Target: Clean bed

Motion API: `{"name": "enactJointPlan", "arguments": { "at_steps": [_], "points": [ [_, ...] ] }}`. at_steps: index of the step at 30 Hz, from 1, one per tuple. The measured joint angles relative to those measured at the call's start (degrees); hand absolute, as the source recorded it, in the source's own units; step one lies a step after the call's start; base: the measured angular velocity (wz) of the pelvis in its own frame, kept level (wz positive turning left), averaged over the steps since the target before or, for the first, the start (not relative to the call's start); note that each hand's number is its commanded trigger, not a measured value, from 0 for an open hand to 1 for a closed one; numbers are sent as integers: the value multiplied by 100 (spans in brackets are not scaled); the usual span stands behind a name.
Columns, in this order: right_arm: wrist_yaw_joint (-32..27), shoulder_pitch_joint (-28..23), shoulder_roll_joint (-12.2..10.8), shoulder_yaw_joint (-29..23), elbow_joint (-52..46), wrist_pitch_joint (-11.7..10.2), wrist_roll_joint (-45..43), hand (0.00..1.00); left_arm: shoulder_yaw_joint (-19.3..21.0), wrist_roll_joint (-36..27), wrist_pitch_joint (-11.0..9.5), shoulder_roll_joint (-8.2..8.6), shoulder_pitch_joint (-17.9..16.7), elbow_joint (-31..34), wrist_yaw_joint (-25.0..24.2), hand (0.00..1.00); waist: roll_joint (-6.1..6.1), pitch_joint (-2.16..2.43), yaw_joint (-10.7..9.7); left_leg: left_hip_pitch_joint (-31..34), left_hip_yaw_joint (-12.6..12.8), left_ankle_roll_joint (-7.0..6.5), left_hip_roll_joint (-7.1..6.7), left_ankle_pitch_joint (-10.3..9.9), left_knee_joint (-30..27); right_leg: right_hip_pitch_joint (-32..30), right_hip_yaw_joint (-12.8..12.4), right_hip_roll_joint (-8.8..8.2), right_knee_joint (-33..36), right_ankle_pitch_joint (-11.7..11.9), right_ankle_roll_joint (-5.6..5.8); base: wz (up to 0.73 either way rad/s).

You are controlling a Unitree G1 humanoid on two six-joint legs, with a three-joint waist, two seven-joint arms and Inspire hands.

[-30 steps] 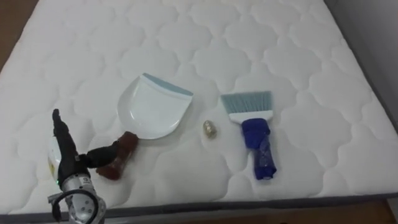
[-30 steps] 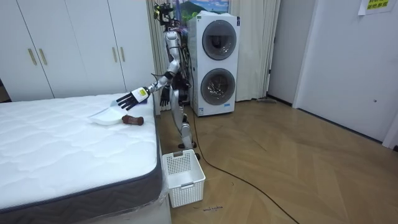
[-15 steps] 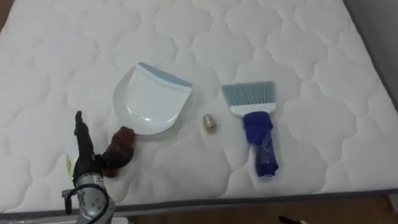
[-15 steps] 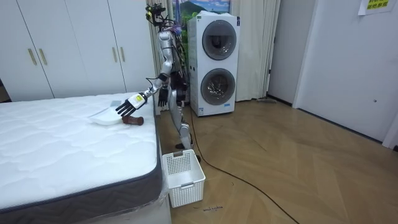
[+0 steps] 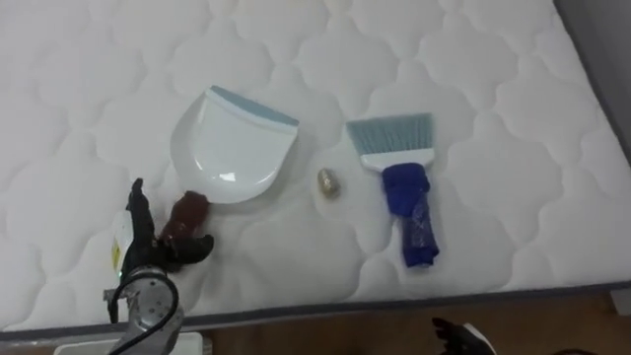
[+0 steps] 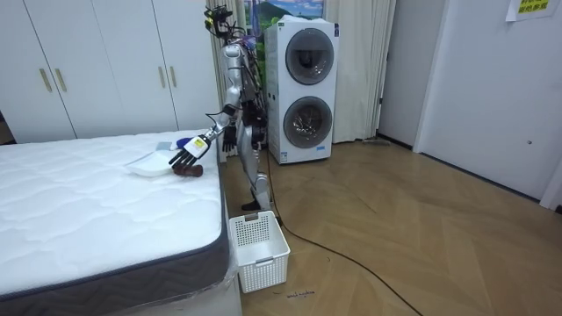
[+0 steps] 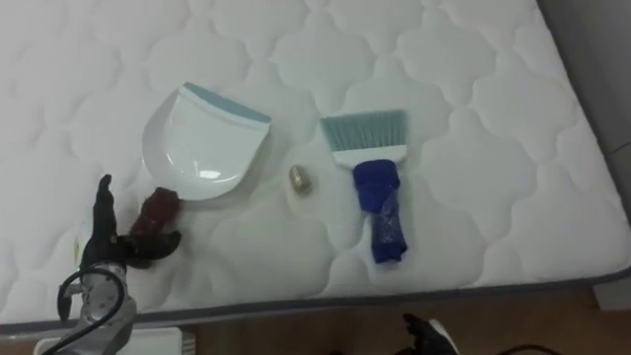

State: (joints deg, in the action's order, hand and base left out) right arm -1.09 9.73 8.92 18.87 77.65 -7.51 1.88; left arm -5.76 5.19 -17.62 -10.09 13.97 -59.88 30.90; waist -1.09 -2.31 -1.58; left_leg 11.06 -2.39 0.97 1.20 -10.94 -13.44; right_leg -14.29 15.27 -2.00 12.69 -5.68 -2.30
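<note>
A white dustpan (image 5: 232,148) with a blue-grey lip lies on the quilted white mattress (image 5: 493,79), its dark red-brown handle (image 5: 187,210) pointing toward the near edge. To its right lies a small golden scrap (image 5: 328,181). Further right is a hand brush (image 5: 402,192) with pale blue bristles and a blue handle. My left hand (image 5: 138,232) stands open just left of the dustpan handle, fingers straight, thumb reaching over the handle's end. My right hand (image 5: 455,335) hangs below the bed's edge.
I stand at the bed's side with my left arm stretched over it. A white slatted basket (image 6: 257,248) sits on the wooden floor beside the bed. A stacked washer and dryer (image 6: 303,92) stand behind me. The mattress edge (image 5: 345,308) runs along the bottom.
My left hand has moved right and lower, from well left of the dustpan handle to right beside it. The eye view has shifted down toward the bed's edge, bringing the right hand in.
</note>
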Motion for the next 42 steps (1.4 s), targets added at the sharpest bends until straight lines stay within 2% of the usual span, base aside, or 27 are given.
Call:
{"name": "enactJointPlan", "arguments": {
  "at_steps": [6,11,22,30,33,38,42],
  "points": [
    [13,31,22,14,8,10,243,0,5,-4,6,3,54,-107,0,0,-4,-3,-63,326,91,-11,30,7,-243,-279,-13,-4,158,19,-53,1],
    [-2,47,22,13,-8,-7,538,0,7,-4,8,0,307,-259,3,0,-42,-44,-110,534,191,-11,14,6,-455,-511,-80,-88,394,-51,-75,-4],
    [-45,118,32,14,-10,-21,759,0,7,-2,7,-16,483,-259,27,0,-30,-70,-133,828,215,-9,16,5,-716,-791,-73,-136,643,-78,-124,0],
    [-87,157,32,17,-9,-56,761,0,5,-2,3,-48,715,-259,253,0,-12,-90,-174,949,242,-9,14,5,-824,-883,-78,-152,720,-88,-129,2],
    [-130,158,31,17,-11,-62,756,0,6,3,2,-81,748,-258,329,0,0,-97,-170,983,243,-9,15,5,-842,-904,-73,-153,725,-88,-129,0],
    [-153,183,39,16,-15,-125,754,0,6,1,-4,-236,777,-258,495,0,2,-99,-199,1142,256,-9,12,5,-931,-1039,-46,-179,802,-92,-137,0],
    [-151,204,39,25,-2,-127,752,0,7,-1,-18,-274,778,-257,532,0,5,-101,-203,1143,280,-10,13,5,-931,-1039,-40,-187,810,-98,-132,0]
  ]
}}
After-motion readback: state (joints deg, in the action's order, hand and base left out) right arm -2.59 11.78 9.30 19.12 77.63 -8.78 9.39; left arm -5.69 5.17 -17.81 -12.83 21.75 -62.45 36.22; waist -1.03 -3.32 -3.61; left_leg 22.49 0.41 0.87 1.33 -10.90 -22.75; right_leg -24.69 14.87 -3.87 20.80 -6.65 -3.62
